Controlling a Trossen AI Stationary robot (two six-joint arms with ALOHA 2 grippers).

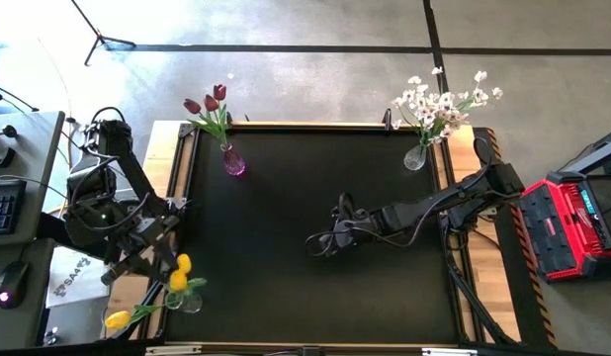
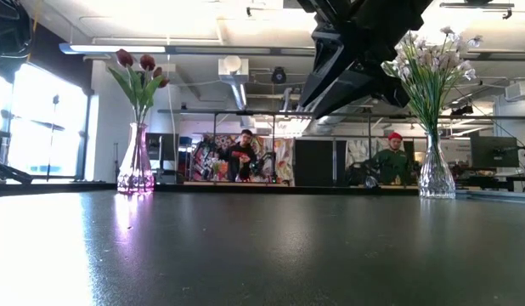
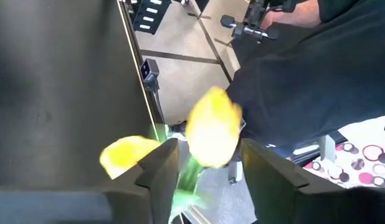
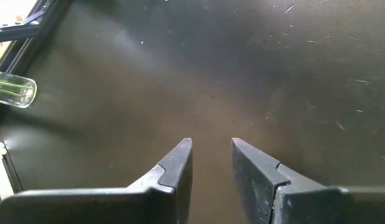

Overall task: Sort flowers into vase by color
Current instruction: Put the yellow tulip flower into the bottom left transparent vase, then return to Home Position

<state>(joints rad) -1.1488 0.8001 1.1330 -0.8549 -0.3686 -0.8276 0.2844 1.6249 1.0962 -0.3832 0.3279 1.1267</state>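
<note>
Most of the sorting looks done. On the black table (image 1: 315,198), seen from above, the red tulips (image 1: 209,102) stand in a pink vase (image 1: 233,161) at about eleven o'clock, and the white blossoms (image 1: 439,104) fill a clear vase (image 1: 416,156) at about one o'clock. Both bunches are upright and well apart from each other.

The yellow tulips (image 1: 179,273) are the open business. They sit at about eight o'clock, at the table's left edge, where a third clear vase (image 1: 187,300) holds at least one stem. The left pincer (image 1: 159,259) is right beside those blooms. In the left wrist view a yellow bloom (image 3: 211,127) shows between the two fingers (image 3: 161,165), which stand apart with a green stem running between them; whether they are pressing on that stem I cannot tell. Another yellow tulip (image 1: 118,318) leans out low past the table's corner toward seven o'clock, so it may be poorly seated or not in the vase at all.

The right pincer (image 1: 325,240) waits near the middle of the table, its fingers a little apart and holding nothing above bare tabletop.

My judgement: red and white are finished, and what remains is settling the yellow stems in their vase. No loose flowers show elsewhere on the table.
</note>
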